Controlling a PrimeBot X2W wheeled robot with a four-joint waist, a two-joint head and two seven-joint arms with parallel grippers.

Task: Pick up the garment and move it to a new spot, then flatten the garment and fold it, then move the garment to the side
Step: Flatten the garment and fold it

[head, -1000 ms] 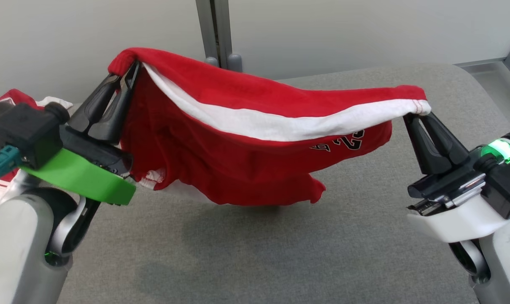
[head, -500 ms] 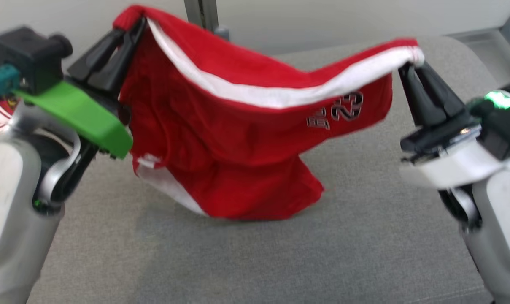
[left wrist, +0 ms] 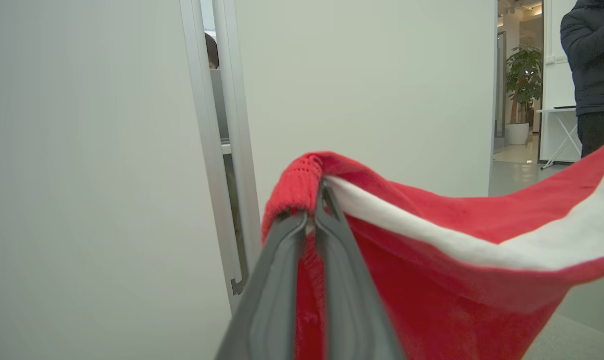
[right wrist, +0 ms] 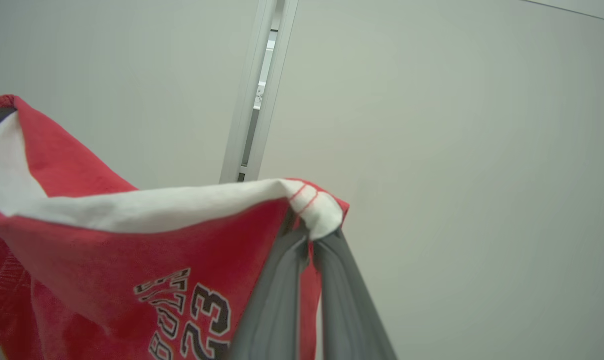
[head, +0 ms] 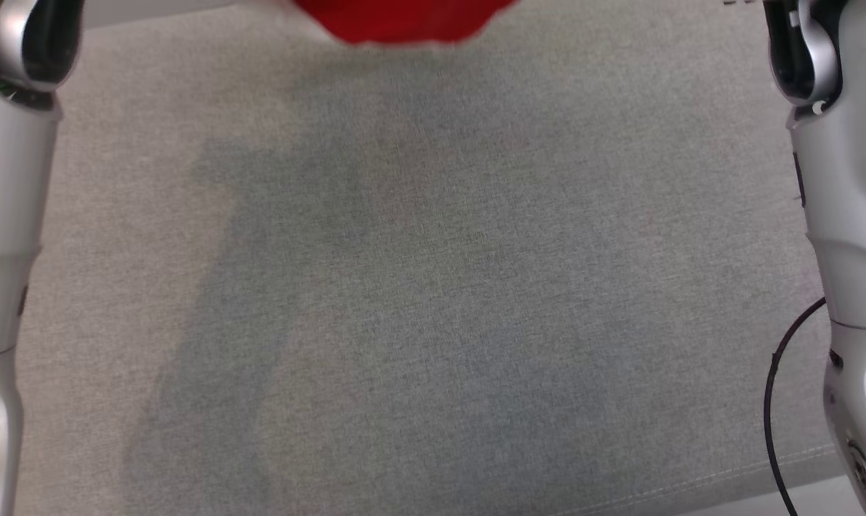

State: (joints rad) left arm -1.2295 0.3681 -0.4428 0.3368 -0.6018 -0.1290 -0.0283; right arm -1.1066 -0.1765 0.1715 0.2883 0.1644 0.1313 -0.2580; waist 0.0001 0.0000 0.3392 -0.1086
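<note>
Camera tipped down since before; left tool (left wrist: pixel 319 202) and right tool (right wrist: pixel 306 236) each pinch soft red-and-white garment (left wrist: pixel 431 300) corners.

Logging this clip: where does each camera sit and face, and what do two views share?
Head view: on the head, facing down at the grey surface; left forearm, right forearm at the sides, garment at top.
Left wrist view: on the left wrist, facing a white partition; left gripper shut on the garment.
Right wrist view: on the right wrist, facing that partition; right gripper shut on the garment.
Shared: both wrist views show the garment and the partition's metal post.
</note>
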